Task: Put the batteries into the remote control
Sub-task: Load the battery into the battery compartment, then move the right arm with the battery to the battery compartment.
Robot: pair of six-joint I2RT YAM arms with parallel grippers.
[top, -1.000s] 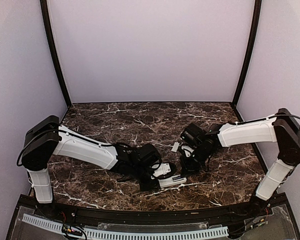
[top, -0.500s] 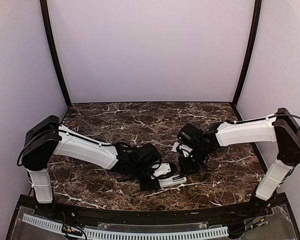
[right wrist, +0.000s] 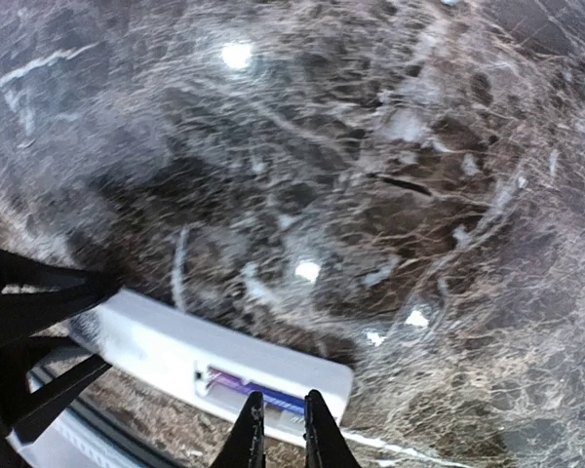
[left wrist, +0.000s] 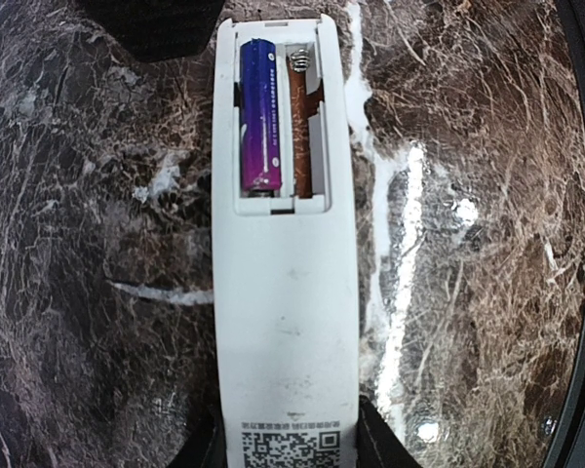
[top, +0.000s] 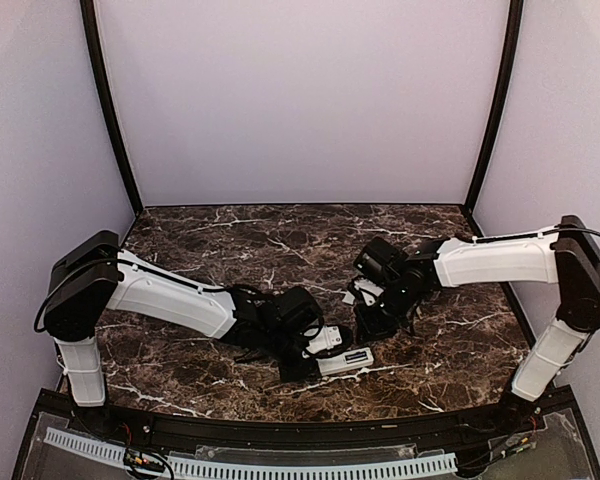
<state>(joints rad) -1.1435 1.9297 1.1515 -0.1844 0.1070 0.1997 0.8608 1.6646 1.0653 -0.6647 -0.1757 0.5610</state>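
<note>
The white remote control point(left wrist: 288, 292) lies back side up on the marble table, its battery compartment open. One purple battery point(left wrist: 257, 112) sits in the left slot. The slot beside it point(left wrist: 300, 117) is empty, with a spring and copper contacts showing. My left gripper point(left wrist: 288, 450) is shut on the remote's QR-code end and also shows in the top view point(top: 315, 362). My right gripper point(right wrist: 282, 398) hovers just above the compartment end of the remote point(right wrist: 175, 346). Its fingers are nearly together and nothing is visible between them. In the top view it point(top: 368, 325) is just beyond the remote point(top: 345, 362).
A small white piece point(top: 351, 295) lies on the table just left of my right wrist. The table's black front rail point(top: 300, 430) runs close below the remote. Pale walls close the sides and the back.
My right arm has shifted slightly up and back from the remote's compartment end. The left arm and the remote have not moved.
</note>
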